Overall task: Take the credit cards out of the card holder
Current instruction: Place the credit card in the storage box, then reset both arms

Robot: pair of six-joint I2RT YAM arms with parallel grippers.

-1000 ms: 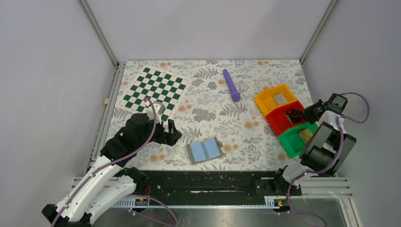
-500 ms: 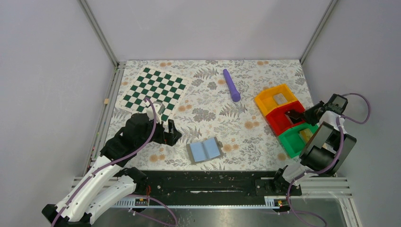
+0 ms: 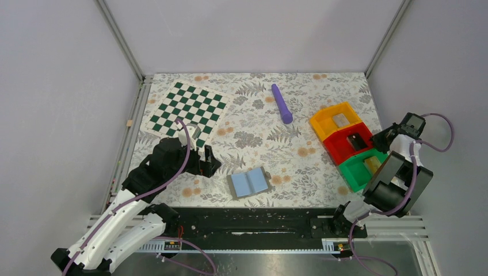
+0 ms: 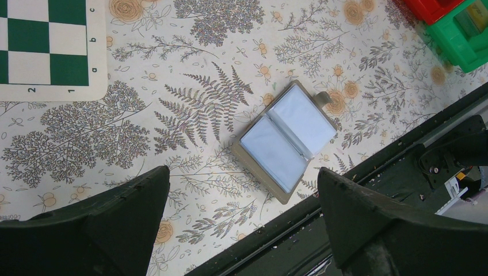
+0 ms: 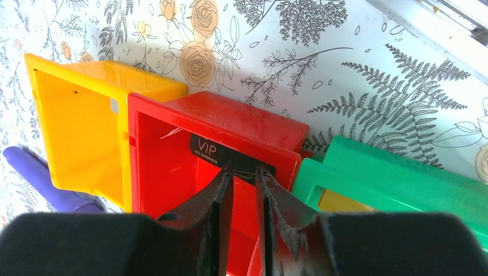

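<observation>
The grey card holder (image 3: pixel 249 183) lies open on the table near the front edge, its light blue inner faces up; it also shows in the left wrist view (image 4: pixel 286 138). A dark credit card marked VIP (image 5: pixel 216 150) leans inside the red bin (image 5: pixel 167 172); it also shows in the top view (image 3: pixel 357 141). My right gripper (image 5: pixel 243 171) hovers just right of that bin (image 3: pixel 378 138). Its jaws stand a narrow gap apart and hold nothing. My left gripper (image 3: pixel 212 162) is wide open and empty, left of the holder (image 4: pixel 243 172).
A yellow bin (image 3: pixel 328 115) holds a grey card. A green bin (image 3: pixel 354 172) holds a yellowish card. A chessboard (image 3: pixel 189 108) lies at the back left, and a purple stick (image 3: pixel 281 103) at the back middle. The black base rail (image 3: pixel 253 221) runs along the front edge.
My right gripper has let the dark card go into the red bin and drawn back to the right. The left arm and the card holder have not moved.
</observation>
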